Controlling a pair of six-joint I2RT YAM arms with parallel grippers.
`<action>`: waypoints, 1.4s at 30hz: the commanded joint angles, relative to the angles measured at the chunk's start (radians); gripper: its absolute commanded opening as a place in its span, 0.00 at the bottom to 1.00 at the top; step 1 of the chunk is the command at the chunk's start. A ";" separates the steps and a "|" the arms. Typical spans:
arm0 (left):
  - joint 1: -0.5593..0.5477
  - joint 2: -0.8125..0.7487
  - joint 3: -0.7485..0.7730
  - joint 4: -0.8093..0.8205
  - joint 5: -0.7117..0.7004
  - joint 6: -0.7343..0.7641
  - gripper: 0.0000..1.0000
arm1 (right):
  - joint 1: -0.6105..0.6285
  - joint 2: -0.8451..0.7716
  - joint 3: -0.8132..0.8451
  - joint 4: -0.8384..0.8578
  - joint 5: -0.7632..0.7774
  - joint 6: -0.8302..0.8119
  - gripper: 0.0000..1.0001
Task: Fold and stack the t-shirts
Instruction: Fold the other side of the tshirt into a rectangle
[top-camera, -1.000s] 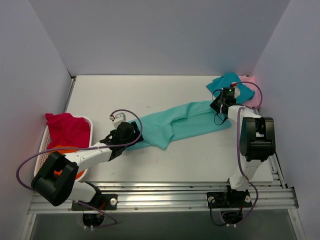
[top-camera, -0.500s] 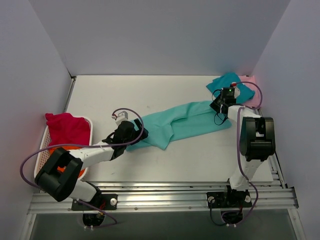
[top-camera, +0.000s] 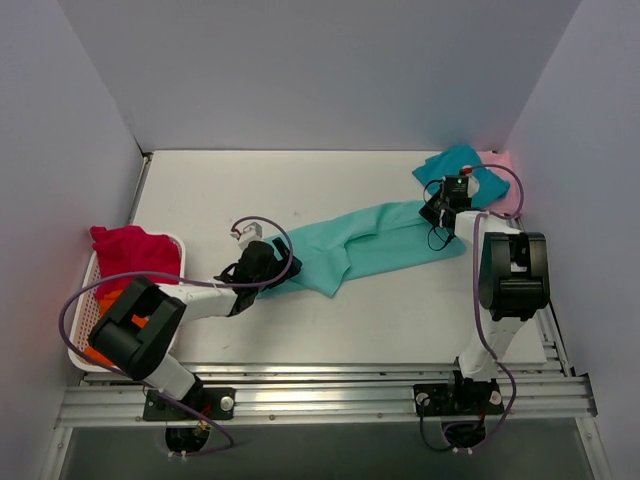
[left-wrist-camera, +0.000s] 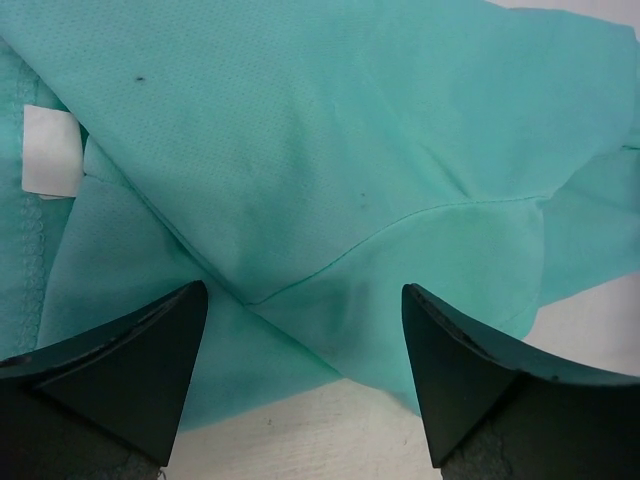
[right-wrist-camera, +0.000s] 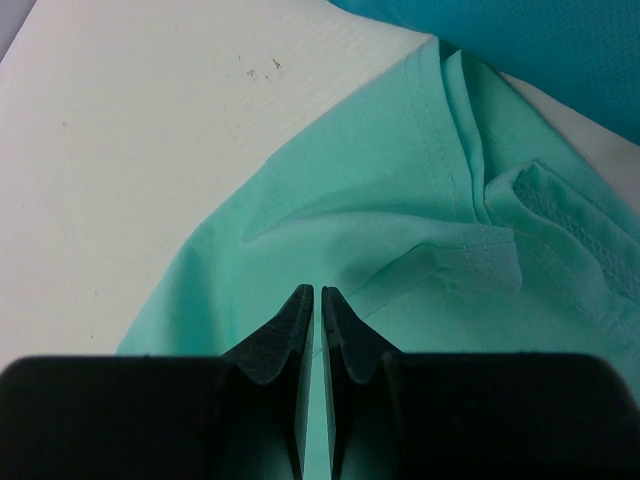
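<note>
Apparently stretching out the mint shirt (top-camera: 375, 240) before folding: right fingers (right-wrist-camera: 283, 335) shut empty above its right end, left fingers (left-wrist-camera: 120, 370) released above its left end, which they should pinch next

White, seemingly mesh basket (top-camera: 182, 255), table's (top-camera: 250, 190) left edge

Cloth t-shirt (left-wrist-camera: 330, 150) (matt weave); smooth table (top-camera: 250, 190)

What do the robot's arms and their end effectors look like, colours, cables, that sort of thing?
The left arm and right arm have white links with chunky black joint housings; a thin purple cable loops along each. The left end effector and right end effector are black, each with two wedge-shaped fingers.
</note>
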 joint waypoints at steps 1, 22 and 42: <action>0.000 0.020 0.021 0.052 0.012 -0.013 0.86 | 0.006 0.014 0.005 0.012 0.010 -0.007 0.05; 0.011 0.080 0.116 0.037 -0.007 0.011 0.75 | 0.006 0.041 0.020 0.016 0.010 -0.007 0.05; 0.075 0.028 0.183 -0.021 0.004 0.080 0.02 | 0.006 0.069 0.037 0.018 0.010 -0.009 0.05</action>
